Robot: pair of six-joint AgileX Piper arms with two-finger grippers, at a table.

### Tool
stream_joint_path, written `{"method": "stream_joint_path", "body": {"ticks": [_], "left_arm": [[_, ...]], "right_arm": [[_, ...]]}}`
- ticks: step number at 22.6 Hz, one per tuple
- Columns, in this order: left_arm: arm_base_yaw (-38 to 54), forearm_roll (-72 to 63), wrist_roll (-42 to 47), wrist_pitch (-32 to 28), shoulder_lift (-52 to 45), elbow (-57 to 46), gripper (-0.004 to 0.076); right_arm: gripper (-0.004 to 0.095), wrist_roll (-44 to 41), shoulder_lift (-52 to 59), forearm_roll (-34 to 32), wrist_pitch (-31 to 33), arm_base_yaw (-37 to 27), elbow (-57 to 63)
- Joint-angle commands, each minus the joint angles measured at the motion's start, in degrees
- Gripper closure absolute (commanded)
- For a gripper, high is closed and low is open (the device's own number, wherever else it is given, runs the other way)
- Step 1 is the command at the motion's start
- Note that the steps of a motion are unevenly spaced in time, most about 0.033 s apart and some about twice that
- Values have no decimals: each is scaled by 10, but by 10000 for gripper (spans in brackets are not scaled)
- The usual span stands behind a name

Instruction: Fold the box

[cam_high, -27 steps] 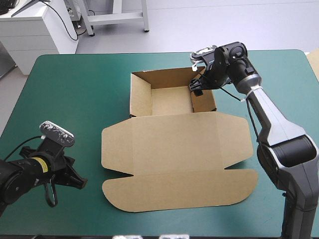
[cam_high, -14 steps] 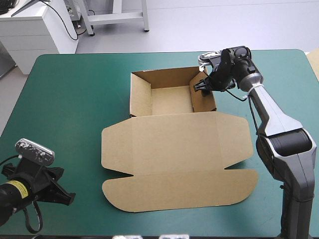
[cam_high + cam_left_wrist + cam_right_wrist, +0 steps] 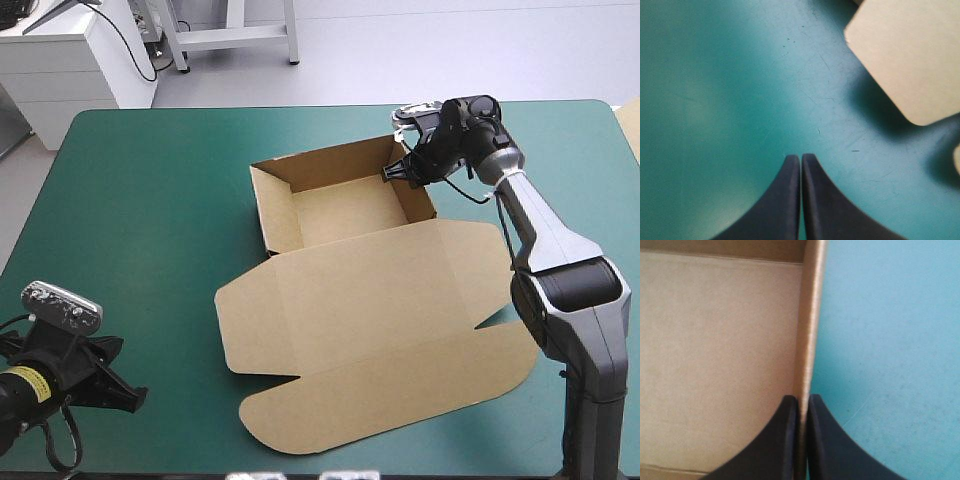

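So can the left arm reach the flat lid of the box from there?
Probably yes: only bare teal-green cover lies between the shut left gripper and a rounded corner of the lid.

Desk (image 3: 140, 190), left third: bare teal-green cover, open lane from far edge to near edge. Left jaws sit shut at the near-left corner, w/ only bare cover betw. them & the lid (image 3: 370, 340)'s rounded flap corner (image 3: 905, 55) ahead. Mid desk blocked: box (image 3: 345, 215) tray w/ raised walls, lid flat on its near side, reaching almost to the near edge. Far strip beyond tray is bare. Right side: right arm (image 3: 545, 250) runs along the lid's right edge. Right jaws clamp the tray's right wall (image 3: 809, 315), bare cover just outside it.
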State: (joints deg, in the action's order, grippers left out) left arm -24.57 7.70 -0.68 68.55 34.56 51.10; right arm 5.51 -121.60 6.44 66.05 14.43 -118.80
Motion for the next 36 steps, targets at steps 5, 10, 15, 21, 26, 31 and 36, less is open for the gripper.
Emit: {"method": "stream_joint_path", "body": {"ticks": [5, 10, 15, 21, 26, 31, 36], "left_arm": [[0, 20, 11, -29, 3, 14, 731], [0, 20, 11, -29, 3, 14, 731], [0, 19, 13, -29, 3, 14, 731], [0, 20, 14, -29, 3, 14, 731], [0, 20, 14, -38, 3, 14, 731], [0, 23, 17, -53, 3, 14, 731], [0, 24, 12, -59, 3, 14, 731]], "right_arm": [[928, 12, 26, -13, -15, -3, -21], [929, 11, 27, -64, -8, -17, -44], [929, 21, 48, -89, -7, -104, -55], [929, 47, 64, -119, 16, -280, -55], [929, 67, 64, -85, 27, -400, -55], [927, 70, 64, -75, 45, -461, -55], [588, 101, 64, -54, 44, -466, -54]]}}
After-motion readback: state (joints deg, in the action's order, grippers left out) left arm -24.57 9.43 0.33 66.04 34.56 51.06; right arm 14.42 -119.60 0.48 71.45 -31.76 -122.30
